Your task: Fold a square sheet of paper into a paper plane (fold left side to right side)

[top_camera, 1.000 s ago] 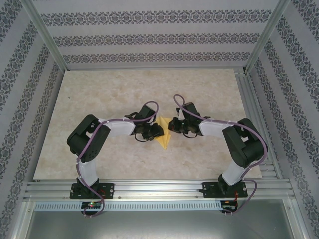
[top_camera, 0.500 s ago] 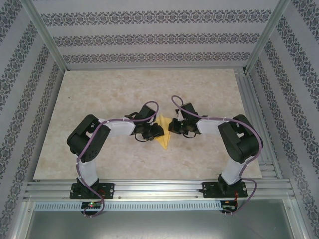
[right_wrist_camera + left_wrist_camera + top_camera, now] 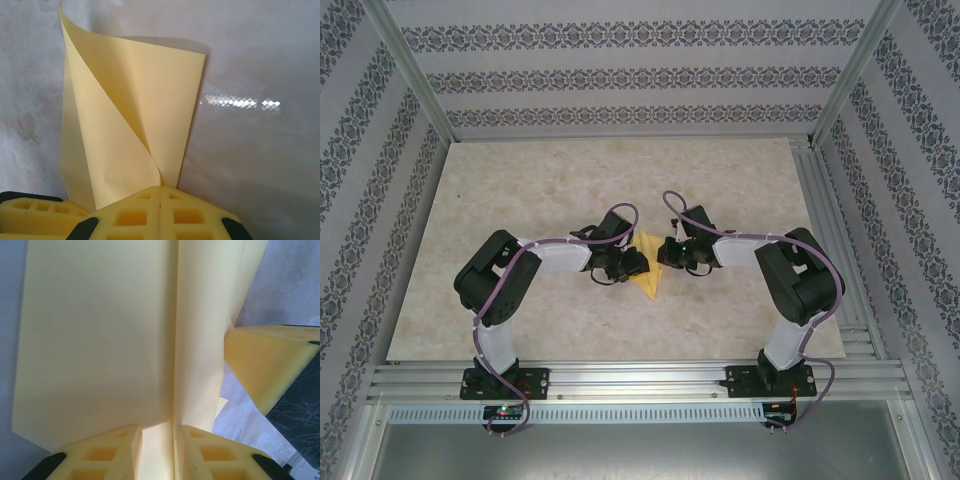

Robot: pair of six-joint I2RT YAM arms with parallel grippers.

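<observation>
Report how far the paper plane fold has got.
Done: the paper sheet already has a centre crease. In hand: the right claw is shut on the sheet, with a flap curled over, while the left claw straddles the crease, fingers apart. Left: likely flattening this flap, then the remaining folds.

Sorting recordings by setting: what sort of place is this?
Likely a lab robot cell: aluminium frame posts, patterned wall panels on three sides, and a marble-look tabletop with two arms bolted to a rail.
</observation>
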